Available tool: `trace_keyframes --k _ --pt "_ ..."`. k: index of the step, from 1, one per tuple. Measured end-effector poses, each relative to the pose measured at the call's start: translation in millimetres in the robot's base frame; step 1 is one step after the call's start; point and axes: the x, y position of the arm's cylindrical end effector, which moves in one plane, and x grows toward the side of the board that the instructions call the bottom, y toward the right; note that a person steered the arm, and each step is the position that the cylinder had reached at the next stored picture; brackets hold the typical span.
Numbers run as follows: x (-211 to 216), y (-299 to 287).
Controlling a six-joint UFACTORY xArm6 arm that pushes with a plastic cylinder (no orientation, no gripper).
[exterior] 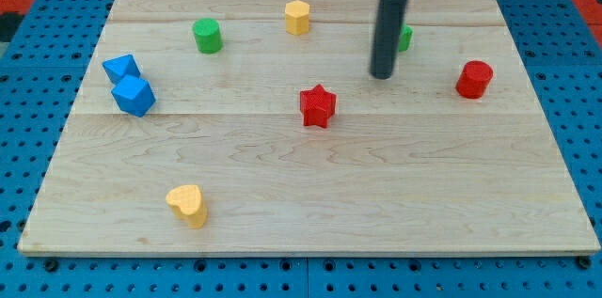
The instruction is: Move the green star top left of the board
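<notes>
The green star (404, 38) is mostly hidden behind my rod at the view's upper right; only a green sliver shows on the rod's right side. My tip (382, 76) rests on the board just below and left of that sliver. A green cylinder (207, 36) stands at the upper left of the wooden board (310, 204).
A yellow hexagonal block (297, 17) sits at top centre. A red star (318, 106) is in the middle, below and left of my tip. A red cylinder (475, 80) is at the right. Two blue blocks (121, 68) (134, 96) touch at the left. A yellow heart (187, 205) lies at lower left.
</notes>
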Motion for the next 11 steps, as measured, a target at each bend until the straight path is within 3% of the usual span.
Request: trace_keyframes --k 1,2,4,5,6,8,9,10,11 --pt "-13 63" --pt "-39 53" --pt "-41 36" --pt "-51 64" --pt "-64 25" --pt "-55 -193" --pt "-38 -202" --pt "-36 -260" --pt "-28 -272"
